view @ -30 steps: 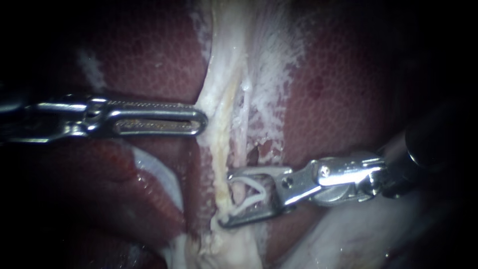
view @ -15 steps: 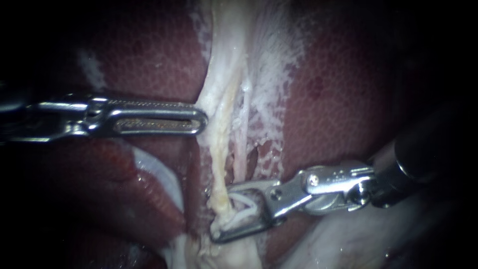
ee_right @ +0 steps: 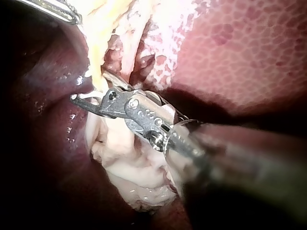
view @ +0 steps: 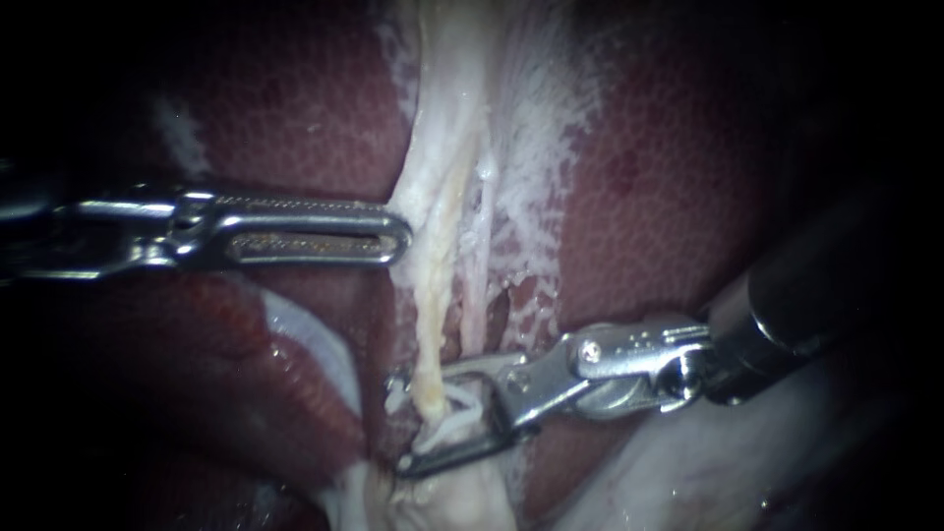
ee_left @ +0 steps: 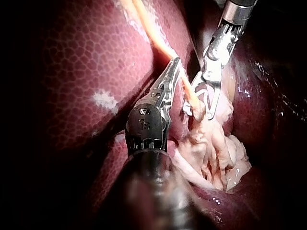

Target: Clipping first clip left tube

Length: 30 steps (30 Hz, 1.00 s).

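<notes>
- Closest in the endoscope view, at its foot: a pale, ragged lump of tissue, wet and crumpled.
- Just above it is the right instrument, its shaft coming in from the right. Its jaws stand apart like a fork and carry a white clip between them, a leg against each jaw. They are gripping the clip and nothing else.
- The left tube, pale yellow, runs down into that fork and passes between the jaws, inside the clip's legs. The legs look spread, though the tube hides part of them.
- The right wrist view agrees: the jaw tips reach past the tube to its far side, over dark red tissue.
- A second tube, thinner and pinkish, lies just beside the first on its right. It runs down to the back of the upper jaw and is outside the fork, as far as I can tell.
- Farther up is the left instrument, lying level, its shaft coming in from the left. Its jaws lie together with nothing seen between them. The tip touches the edge of the white band that the left tube runs in.
- In the left wrist view that same tip sits close beside the tube, with the right instrument's fork just beyond.
- Behind everything is the liver, dark red and mottled, with a lacy white film over it beside the tubes.
</notes>
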### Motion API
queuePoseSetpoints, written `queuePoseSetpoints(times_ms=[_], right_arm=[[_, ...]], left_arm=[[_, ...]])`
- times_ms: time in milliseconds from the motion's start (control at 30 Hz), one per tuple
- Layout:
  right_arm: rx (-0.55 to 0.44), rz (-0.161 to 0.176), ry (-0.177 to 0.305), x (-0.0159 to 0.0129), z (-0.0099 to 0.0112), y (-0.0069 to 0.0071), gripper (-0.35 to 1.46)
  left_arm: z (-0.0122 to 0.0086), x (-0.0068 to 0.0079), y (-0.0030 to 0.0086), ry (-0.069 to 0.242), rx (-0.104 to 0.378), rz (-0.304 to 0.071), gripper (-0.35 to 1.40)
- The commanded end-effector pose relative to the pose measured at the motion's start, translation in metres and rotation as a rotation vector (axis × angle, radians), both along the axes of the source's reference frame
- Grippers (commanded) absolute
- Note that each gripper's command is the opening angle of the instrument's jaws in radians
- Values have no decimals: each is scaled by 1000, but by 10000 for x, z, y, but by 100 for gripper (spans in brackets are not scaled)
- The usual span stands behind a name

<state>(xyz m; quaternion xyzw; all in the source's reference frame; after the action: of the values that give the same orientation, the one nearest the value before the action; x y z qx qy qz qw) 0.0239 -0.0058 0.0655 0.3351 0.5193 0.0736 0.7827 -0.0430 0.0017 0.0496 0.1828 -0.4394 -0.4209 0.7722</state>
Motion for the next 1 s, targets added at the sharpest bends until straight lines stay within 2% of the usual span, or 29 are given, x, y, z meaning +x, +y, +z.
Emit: queuePoseSetpoints(times_ms=[33,167,300,433,567,1000], right_arm=[[1,1,-1,0,0,0,39],[36,3,-14,0,0,0,24],[56,-21,-9,1,2,2,-4],[50,-20,-7,1,5,4,-17],[48,-22,-13,0,7,5,-23],[52,-23,-21,0,8,6,-23]], left_arm=[[0,0,0,0,0,0,-35],[0,-1,0,1,0,-1,-35],[0,-1,0,1,0,-1,-35],[0,-1,0,1,0,-1,-35],[0,-1,0,1,0,-1,-35],[0,-1,0,-1,1,1,-35]])
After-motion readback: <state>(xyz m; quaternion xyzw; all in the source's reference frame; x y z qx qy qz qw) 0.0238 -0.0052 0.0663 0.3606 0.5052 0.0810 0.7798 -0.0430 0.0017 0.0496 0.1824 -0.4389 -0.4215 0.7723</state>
